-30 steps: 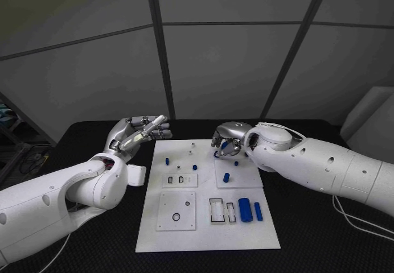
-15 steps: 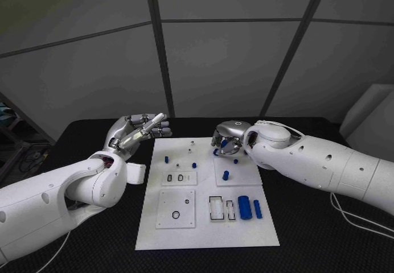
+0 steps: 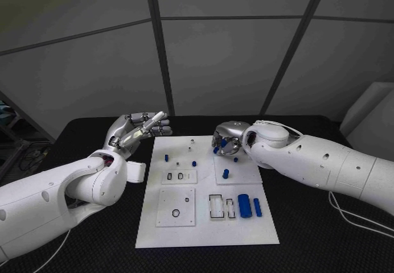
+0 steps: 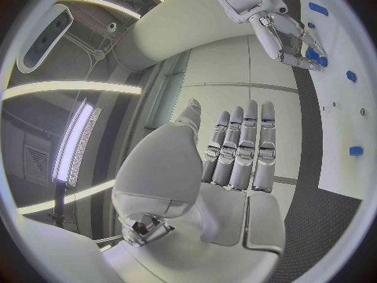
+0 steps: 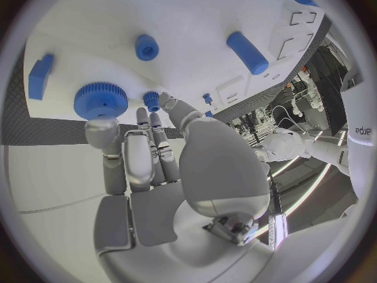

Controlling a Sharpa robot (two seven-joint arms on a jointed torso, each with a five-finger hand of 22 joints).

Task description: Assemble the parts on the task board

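Barely shifted right hand [image 3: 226, 142], hovering over blue toothed gear [image 5: 100, 100]; white task board [image 3: 205, 227]

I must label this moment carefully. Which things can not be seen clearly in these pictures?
- Head view: whether the right hand touches the blue gear; the hand's own back hides it.
- Right wrist view: the fingertips stand beside the gear, contact unclear.
- Head view: small parts near the task board far edge, too small to tell their shape.
- Left hand holds nothing, fingers extended.
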